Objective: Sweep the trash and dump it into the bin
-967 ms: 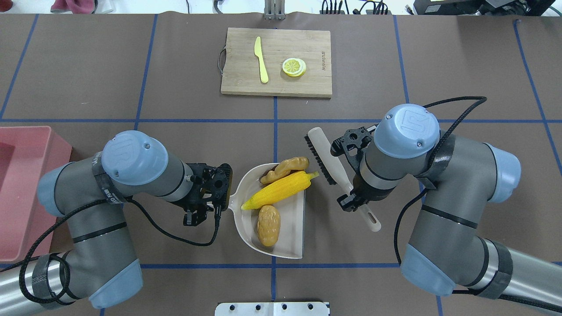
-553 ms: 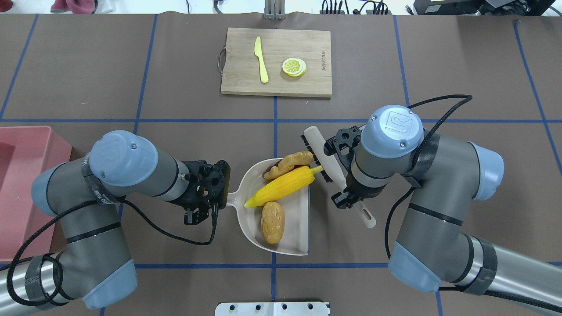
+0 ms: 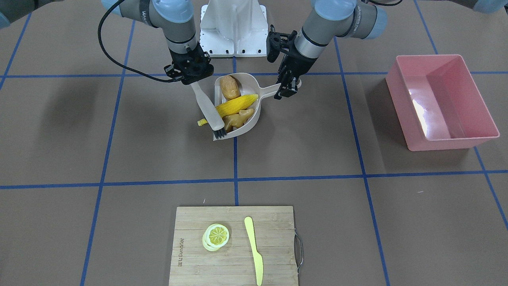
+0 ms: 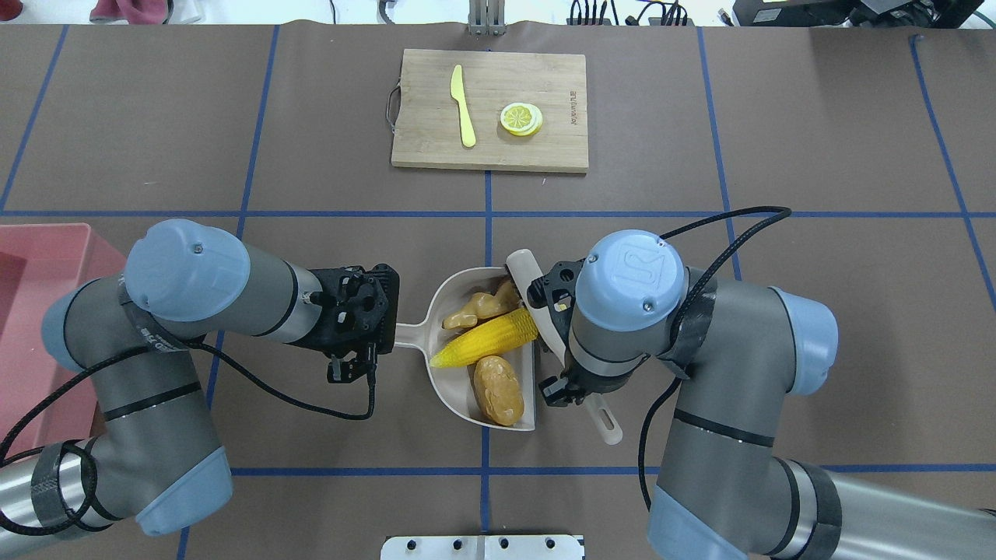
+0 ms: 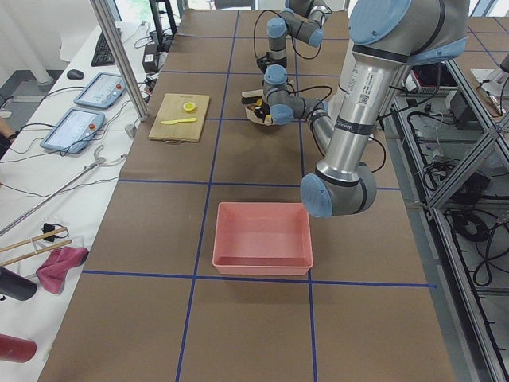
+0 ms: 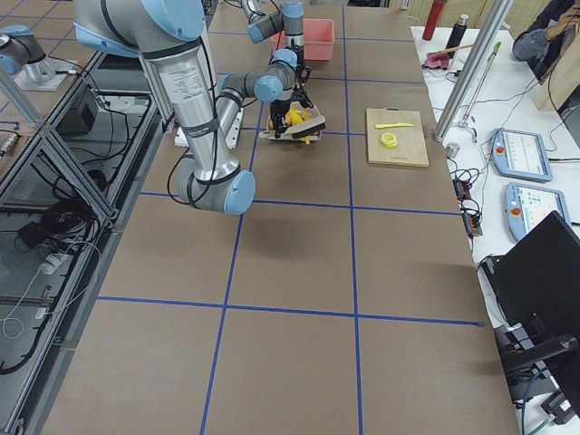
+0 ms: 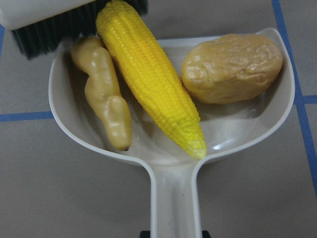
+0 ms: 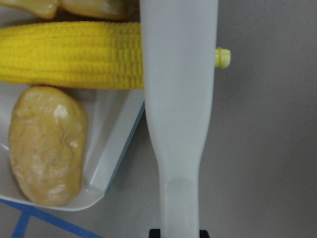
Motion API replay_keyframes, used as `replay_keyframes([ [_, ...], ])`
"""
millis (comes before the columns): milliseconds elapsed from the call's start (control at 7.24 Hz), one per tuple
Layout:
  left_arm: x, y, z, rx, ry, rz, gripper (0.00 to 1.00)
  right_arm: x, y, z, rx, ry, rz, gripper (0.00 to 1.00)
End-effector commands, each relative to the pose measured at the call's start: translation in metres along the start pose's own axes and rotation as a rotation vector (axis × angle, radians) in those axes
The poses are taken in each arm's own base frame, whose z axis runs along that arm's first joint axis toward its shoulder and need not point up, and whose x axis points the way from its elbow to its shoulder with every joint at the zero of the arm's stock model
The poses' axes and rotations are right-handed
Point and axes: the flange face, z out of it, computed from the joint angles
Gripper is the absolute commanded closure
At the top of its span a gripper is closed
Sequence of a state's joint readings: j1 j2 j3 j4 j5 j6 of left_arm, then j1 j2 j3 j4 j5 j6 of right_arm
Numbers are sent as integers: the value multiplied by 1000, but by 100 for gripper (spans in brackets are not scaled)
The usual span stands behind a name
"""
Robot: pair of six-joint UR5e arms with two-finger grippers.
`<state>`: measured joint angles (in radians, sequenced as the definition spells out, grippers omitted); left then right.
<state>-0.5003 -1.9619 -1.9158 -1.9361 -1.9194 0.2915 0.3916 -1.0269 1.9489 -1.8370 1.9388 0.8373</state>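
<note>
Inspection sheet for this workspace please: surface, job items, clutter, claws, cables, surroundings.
Surface: brown mat, blue tape grid.
Job's things: corn, potato and ginger lie in the dustpan; pink bin empty, on the robot's left.
Clutter: cutting board with knife and lemon slice.
Claws: left claw shut on dustpan handle; right claw shut on brush, bristles at the pan's mouth.
Cables: left arm's cable and right arm's cable loop clear of the pan.
Surroundings: tablets on side bench.
</note>
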Motion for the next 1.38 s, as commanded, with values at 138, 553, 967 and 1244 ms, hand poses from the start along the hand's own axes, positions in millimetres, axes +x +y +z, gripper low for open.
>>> replay_keyframes([
  [138, -4, 3, -5, 6, -10, -3, 100, -14, 15, -2, -9, 12, 9, 100],
  [553, -5, 7, 0, -6, -7, -8, 100, 1, 26, -36, -18, 45, 29, 100],
  [967, -4, 6, 0, -5, -6, -9, 100, 16, 30, -40, -37, 84, 52, 100],
  [1244, -3, 3, -3, 5, -7, -49, 100, 24, 32, -36, -52, 135, 40, 100],
])
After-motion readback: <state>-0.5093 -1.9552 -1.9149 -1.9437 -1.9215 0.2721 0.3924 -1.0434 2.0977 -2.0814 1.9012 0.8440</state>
